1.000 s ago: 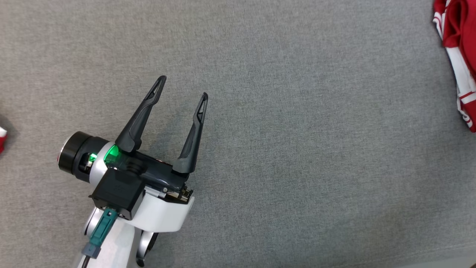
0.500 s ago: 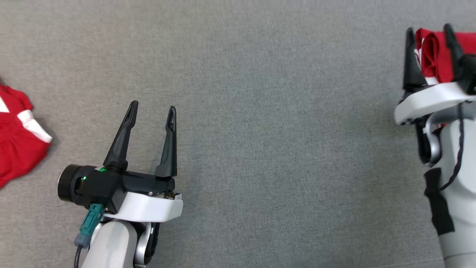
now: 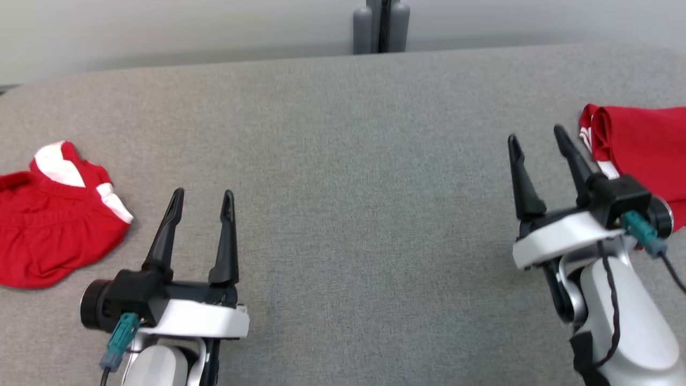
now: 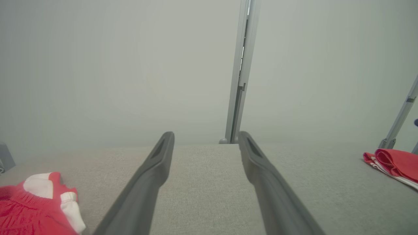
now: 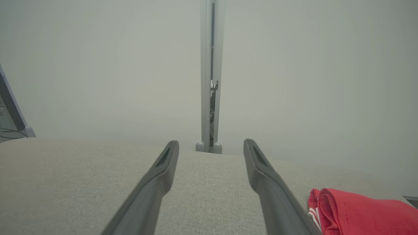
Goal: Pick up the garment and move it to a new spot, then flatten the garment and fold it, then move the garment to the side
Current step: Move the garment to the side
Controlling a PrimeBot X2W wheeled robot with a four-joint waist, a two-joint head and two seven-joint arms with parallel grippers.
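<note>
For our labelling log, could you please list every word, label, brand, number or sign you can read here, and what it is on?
There is no readable text.
The crumpled red garment and the folded red garment show only white trim, no print.
The left end effector and right end effector bear no legible marking.
The grey padded surface and the post are plain.

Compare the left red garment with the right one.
The left garment lies crumpled; the right garment is neatly folded. The left garment shows broad white patches; the right garment, thin white stripes along its edge. Both are red and lie on the grey table.
</note>
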